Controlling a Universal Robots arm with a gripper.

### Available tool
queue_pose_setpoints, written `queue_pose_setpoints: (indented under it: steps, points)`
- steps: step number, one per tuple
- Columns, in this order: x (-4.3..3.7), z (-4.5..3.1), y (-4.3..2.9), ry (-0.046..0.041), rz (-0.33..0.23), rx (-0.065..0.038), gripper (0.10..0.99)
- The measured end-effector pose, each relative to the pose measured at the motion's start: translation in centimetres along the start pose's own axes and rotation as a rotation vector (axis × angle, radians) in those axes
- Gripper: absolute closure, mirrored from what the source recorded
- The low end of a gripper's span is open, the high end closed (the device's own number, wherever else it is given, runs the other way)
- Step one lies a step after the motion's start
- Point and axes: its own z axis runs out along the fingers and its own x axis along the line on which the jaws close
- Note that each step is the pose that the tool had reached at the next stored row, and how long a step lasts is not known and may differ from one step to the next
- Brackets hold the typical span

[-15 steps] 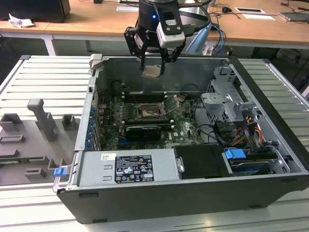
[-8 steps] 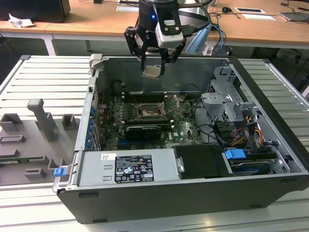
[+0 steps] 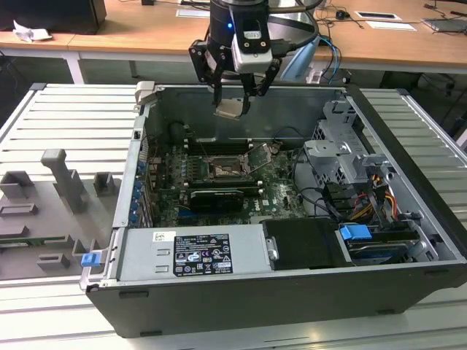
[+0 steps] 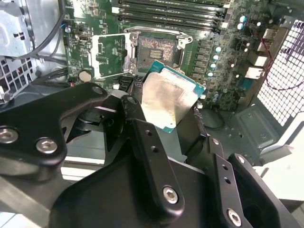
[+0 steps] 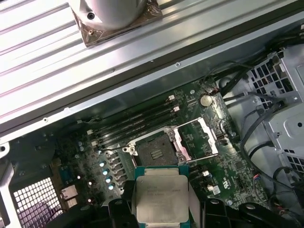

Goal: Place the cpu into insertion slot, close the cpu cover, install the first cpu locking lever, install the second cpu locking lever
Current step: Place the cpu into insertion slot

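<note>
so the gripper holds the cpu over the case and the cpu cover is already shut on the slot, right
No: the gripper holds the cpu over the case, but the cpu cover stands open beside the empty insertion slot, as the first wrist view shows.

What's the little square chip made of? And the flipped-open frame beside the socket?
The cpu looks like dull silvery metal on top, with smudgy soft reflections, over a green board edge, maybe fibreglass. The cpu cover looks like thin shiny metal, probably steel, glinting bright white.
</note>
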Motion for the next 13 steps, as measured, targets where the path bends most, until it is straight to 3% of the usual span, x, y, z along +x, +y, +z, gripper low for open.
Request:
queue_pose_setpoints:
  steps: [13]
  points:
    - [-0.01,0.46,-0.04,-0.004,0.039,0.001,0.553]
